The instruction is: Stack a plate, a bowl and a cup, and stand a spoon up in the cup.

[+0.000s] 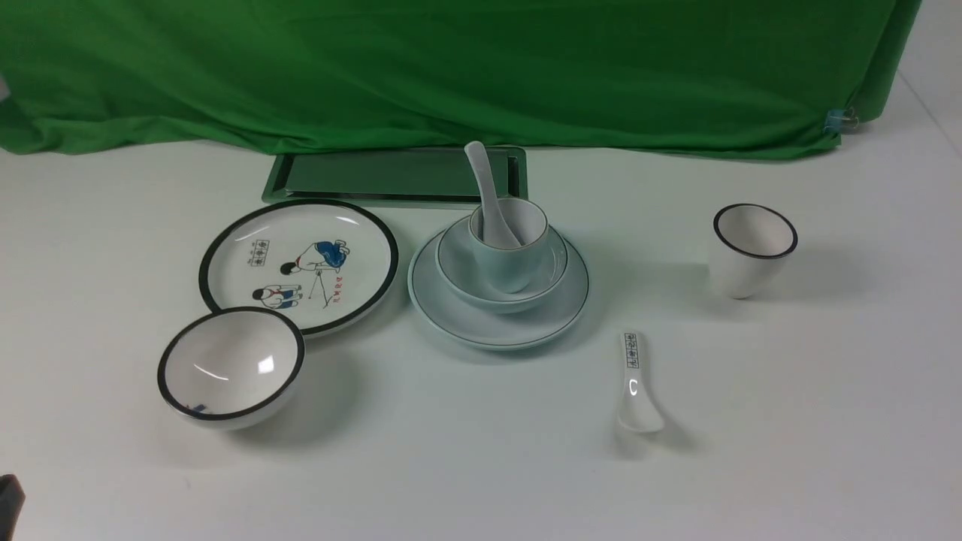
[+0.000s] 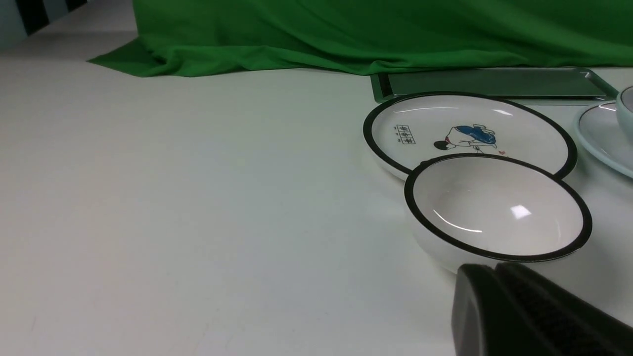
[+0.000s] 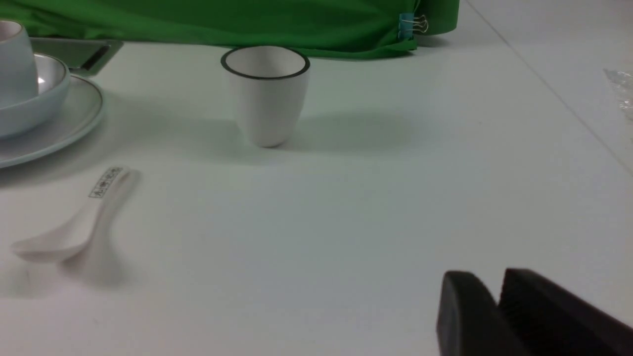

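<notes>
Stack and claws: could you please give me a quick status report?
Left claw shut and right claw part open, both empty, clear of the dishes. Bowl on plate, cup in bowl, spoon standing in cup. Nothing in the way.

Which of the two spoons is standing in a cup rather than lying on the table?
The plain white spoon, standing in the pale blue-green cup with its handle leaning up and back. The spoon with the printed handle lies flat on the table.
</notes>
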You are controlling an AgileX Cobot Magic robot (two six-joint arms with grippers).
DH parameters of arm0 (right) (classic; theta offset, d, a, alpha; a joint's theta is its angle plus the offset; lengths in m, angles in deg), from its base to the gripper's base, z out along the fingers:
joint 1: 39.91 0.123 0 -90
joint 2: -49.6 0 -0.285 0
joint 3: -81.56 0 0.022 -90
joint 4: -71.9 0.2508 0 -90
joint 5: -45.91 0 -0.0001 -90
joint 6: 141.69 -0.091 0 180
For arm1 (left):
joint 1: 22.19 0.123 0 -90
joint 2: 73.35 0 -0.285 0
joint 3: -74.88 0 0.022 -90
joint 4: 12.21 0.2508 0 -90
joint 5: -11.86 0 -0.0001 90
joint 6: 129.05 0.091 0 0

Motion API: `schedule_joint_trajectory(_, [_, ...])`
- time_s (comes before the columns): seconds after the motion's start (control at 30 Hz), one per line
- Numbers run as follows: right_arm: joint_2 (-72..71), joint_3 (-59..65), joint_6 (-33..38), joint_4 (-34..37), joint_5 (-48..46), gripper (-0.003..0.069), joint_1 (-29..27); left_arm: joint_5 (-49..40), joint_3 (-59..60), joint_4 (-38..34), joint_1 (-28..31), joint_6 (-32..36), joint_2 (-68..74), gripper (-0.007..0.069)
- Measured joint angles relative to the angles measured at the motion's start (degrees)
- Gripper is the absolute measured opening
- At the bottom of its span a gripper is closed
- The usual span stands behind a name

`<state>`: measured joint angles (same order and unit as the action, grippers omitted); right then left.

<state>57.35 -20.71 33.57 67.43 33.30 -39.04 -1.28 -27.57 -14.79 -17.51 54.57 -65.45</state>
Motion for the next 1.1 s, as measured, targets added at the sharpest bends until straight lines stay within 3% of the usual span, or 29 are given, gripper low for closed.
schedule_joint_trajectory(1.1, [0.0,0.0,-0.03,0.0,0.0,0.0221,0.0,0.0,0.0,0.12,0.05,0.35,0.0,-0.0029])
